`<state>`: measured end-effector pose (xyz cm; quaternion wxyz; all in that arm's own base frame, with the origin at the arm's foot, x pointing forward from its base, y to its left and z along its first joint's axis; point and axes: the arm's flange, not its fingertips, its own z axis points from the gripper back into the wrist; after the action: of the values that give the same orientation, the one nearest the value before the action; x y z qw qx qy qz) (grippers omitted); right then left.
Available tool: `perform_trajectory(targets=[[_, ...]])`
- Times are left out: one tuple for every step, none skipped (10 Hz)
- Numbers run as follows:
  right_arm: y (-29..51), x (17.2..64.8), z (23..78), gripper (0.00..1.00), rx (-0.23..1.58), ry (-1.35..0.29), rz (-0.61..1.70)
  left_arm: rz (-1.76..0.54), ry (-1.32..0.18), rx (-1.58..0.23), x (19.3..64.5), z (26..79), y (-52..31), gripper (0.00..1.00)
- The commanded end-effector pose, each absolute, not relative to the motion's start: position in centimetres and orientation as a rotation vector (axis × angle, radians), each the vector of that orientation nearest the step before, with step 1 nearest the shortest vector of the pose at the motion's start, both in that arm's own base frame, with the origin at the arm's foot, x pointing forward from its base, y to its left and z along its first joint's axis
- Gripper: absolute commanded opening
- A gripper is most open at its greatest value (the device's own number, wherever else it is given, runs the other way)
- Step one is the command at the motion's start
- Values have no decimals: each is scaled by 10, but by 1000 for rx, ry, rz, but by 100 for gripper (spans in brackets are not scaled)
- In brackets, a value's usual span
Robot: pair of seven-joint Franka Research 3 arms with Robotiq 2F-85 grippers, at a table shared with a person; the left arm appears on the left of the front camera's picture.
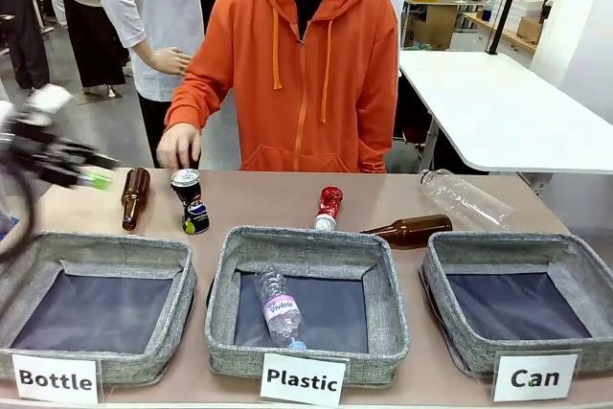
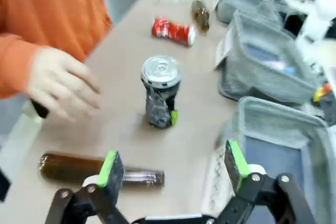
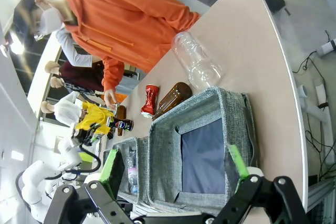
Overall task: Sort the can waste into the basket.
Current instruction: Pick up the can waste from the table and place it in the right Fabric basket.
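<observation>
The black Pepsi can [image 1: 189,200] stands upright, dented, near the table's far left, just below the person's hand [image 1: 178,146]. The red crushed can [image 1: 329,208] lies behind the middle basket. The grey "Can" basket [image 1: 508,244] sits at the front right with nothing in it. My left gripper [image 1: 94,177], blurred, hangs left of the black can. In the left wrist view it [image 2: 173,165] is open, with the black can [image 2: 160,93] ahead between its fingers and the red can [image 2: 173,30] farther off. My right gripper [image 3: 175,166] is open short of the Can basket [image 3: 231,103].
Brown glass bottles lie at the left [image 1: 134,197] and right of centre [image 1: 410,230]. A clear plastic bottle [image 1: 465,198] lies at the far right. Another plastic bottle [image 1: 280,306] lies in the "Plastic" basket [image 1: 306,241]. The "Bottle" basket [image 1: 96,246] holds nothing.
</observation>
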<state>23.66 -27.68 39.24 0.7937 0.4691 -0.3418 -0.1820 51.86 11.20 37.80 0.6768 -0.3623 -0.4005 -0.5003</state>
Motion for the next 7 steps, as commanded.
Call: perform_trajectory(targets=[[-278, 239, 392, 100, 1016, -774, -374, -1064, -1033, -824, 414, 410, 229, 100], [-278, 239, 392, 100, 1016, -774, -374, -973, -1088, -809, 384, 414, 258, 100], [-278, 239, 392, 100, 1016, -774, -374, -887, -1118, -808, 362, 416, 282, 100], [-278, 239, 392, 100, 1016, -774, -374, -747, -1185, -785, 347, 409, 304, 100], [-278, 239, 392, 100, 1016, -774, -374, -662, -1235, -802, 331, 397, 322, 100], [-278, 239, 392, 100, 1016, -774, -374, -617, -1279, -811, 319, 387, 332, 100], [-278, 239, 392, 100, 1016, -774, -374, -615, -1294, -806, 313, 382, 331, 100]])
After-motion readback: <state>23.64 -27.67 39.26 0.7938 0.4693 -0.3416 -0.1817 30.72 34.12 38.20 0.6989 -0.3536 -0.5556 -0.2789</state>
